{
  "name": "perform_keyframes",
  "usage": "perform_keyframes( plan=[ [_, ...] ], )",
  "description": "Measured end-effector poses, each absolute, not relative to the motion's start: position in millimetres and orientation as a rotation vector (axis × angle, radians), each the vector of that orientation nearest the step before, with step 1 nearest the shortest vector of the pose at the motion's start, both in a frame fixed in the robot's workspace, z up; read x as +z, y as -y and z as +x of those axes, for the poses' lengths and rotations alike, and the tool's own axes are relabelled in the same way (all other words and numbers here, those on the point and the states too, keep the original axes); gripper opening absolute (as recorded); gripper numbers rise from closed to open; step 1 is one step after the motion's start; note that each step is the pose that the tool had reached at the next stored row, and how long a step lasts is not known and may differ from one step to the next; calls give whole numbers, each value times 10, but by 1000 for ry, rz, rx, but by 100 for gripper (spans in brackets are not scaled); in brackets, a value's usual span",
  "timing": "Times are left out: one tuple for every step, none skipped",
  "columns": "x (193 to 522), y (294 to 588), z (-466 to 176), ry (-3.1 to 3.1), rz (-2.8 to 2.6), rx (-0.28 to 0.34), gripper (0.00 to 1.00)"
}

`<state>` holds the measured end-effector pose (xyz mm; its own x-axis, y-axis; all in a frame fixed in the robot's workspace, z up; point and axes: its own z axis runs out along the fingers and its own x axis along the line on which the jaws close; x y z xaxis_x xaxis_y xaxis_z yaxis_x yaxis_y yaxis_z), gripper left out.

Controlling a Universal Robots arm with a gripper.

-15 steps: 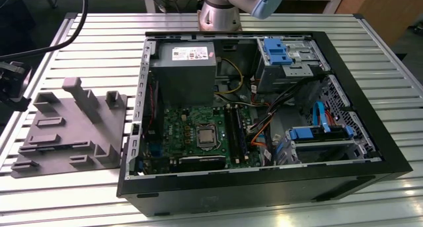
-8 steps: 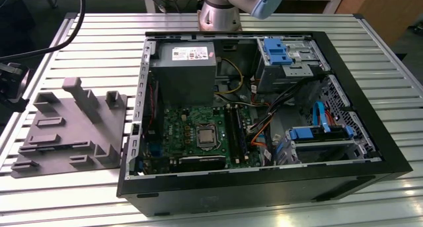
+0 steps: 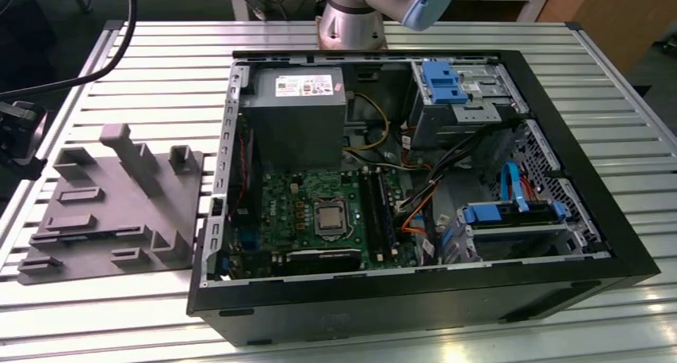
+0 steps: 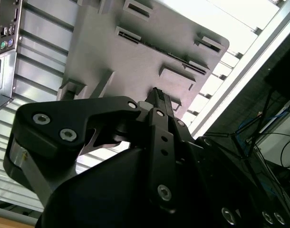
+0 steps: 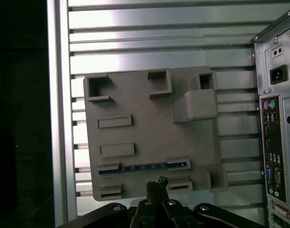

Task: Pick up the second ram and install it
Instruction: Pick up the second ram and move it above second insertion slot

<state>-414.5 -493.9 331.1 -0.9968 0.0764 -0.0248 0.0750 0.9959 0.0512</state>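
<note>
A ram stick (image 5: 140, 167) stands on edge in a slot of the grey fixture plate (image 5: 145, 123), showing as a thin dark and blue strip. The second wrist view shows the same stick (image 4: 169, 53) as a dark line across the plate (image 4: 116, 57). My gripper (image 5: 157, 183) hangs above the plate's edge, close to the stick, with its fingertips pressed together and nothing between them. From the other wrist camera the gripper (image 4: 157, 94) looks the same, shut and empty. The open computer case (image 3: 423, 181) lies on the table, with the motherboard's ram slots (image 3: 376, 208) beside the processor.
The fixture plate (image 3: 106, 212) sits at the exterior view's left of the case and has raised blocks and posts (image 3: 132, 153). The arm's base (image 3: 354, 22) stands behind the case. Cables, drive bays and the power supply (image 3: 296, 109) crowd the case. The case's rear panel (image 5: 278, 123) borders the plate.
</note>
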Motion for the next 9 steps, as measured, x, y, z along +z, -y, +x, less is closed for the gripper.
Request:
perform_keyframes(
  plan=[
    [3311,4939,-4145,-3112,118,78,11],
    [3311,4939,-4145,-3112,118,78,11],
    [3310,4939,-4145,-3112,118,78,11],
    [3310,4939,-4146,-3112,118,78,11],
    [3310,4939,-4146,-3112,118,78,11],
    [3310,4939,-4145,-3112,118,78,11],
    [3310,4939,-4145,-3112,116,78,11],
    [3310,4939,-4145,-3112,112,78,11],
    [3310,4939,-4146,-3112,106,78,11]
  ],
)
